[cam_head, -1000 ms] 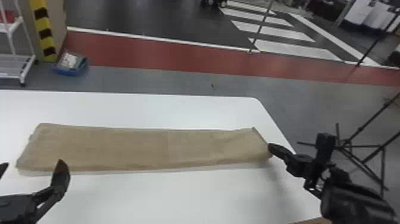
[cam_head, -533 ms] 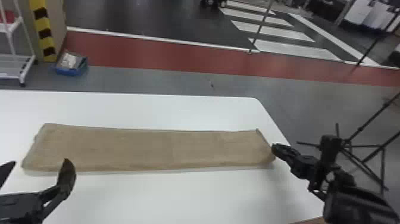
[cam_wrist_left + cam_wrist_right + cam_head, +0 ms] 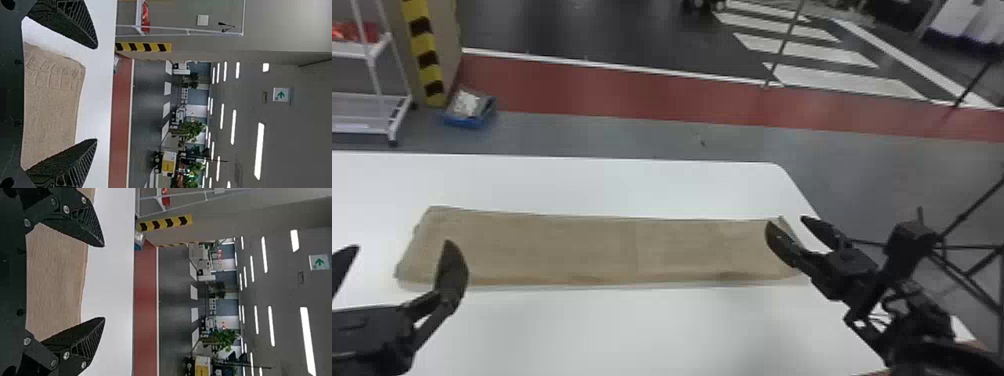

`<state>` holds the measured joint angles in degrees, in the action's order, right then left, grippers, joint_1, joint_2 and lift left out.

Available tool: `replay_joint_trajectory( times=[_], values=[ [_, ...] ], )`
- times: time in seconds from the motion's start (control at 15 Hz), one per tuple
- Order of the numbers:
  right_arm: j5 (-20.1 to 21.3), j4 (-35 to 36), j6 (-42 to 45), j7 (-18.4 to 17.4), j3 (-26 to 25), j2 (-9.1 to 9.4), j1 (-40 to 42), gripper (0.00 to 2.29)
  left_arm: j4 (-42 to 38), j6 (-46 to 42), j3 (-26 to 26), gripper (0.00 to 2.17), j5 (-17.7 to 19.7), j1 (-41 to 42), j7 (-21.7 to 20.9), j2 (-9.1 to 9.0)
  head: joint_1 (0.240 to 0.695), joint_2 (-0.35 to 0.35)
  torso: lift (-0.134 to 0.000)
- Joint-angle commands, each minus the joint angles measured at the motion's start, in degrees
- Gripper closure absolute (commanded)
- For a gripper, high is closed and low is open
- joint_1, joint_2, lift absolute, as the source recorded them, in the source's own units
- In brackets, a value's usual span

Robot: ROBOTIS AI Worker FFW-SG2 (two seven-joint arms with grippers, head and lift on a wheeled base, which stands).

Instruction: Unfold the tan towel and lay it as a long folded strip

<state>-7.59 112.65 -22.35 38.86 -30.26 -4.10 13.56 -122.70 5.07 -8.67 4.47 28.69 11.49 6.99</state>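
Tan towel (image 3: 592, 250) looking pretty much finished tbh, laid out flat as a long folded strip on the white table (image 3: 632, 185). Going near to far: first, left gripper (image 3: 401, 245), spread wide and empty, at the strip's near left part, so most of the length off to its right and slightly farther out. Next, right gripper (image 3: 785, 221), also wide with nothing held, close to the table's right edge, one fingertip lined up over the strip's right end. Can't tell touching from hovering there. Nearer hand? Would call it split: left for the left end, right for the right end. Long axis running left to right between the two, roughly parallel to the table's far edge, with a band of bare white beyond. Probably just a small tug or pat at the ends left, if anything; might shift the strip if a finger catches the cloth while backing off. Labels: none readable on the cloth, only woven squares (image 3: 51, 74) near the left end. Way out past the far edge, up high, a sign (image 3: 280, 94) with a green arrow.
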Motion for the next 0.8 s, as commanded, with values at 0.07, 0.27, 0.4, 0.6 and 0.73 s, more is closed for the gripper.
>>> replay_joint_trajectory(
  times=[0.07,0.27,0.4,0.6,0.73],
  values=[
    [-0.5,7.58,1.82,-1.51,7.41,3.84,6.3,0.07,-0.26,-5.46,-0.29,0.03,-1.4,1.81,1.79,-0.04,0.695,-0.233,-0.11],
    [0.03,11.19,7.8,-8.54,16.38,4.01,12.81,0.06,0.09,-6.34,0.15,0.03,-1.93,2.34,2.05,0.05,0.695,-0.138,-0.11],
    [0.2,11.89,9.38,-9.68,19.45,4.15,15.0,0.07,0.09,-6.69,0.76,0.03,-2.01,2.86,2.23,0.13,0.695,-0.073,-0.11],
    [0.73,11.62,12.55,-11.0,21.74,4.15,16.32,0.07,1.76,-10.38,2.08,0.03,-2.36,3.74,2.4,0.13,0.695,0.0,-0.11],
    [0.56,12.15,13.07,-11.61,21.65,4.15,16.85,0.07,2.29,-10.73,2.87,0.03,-2.36,4.53,2.49,0.13,0.695,0.021,-0.11]
  ],
)
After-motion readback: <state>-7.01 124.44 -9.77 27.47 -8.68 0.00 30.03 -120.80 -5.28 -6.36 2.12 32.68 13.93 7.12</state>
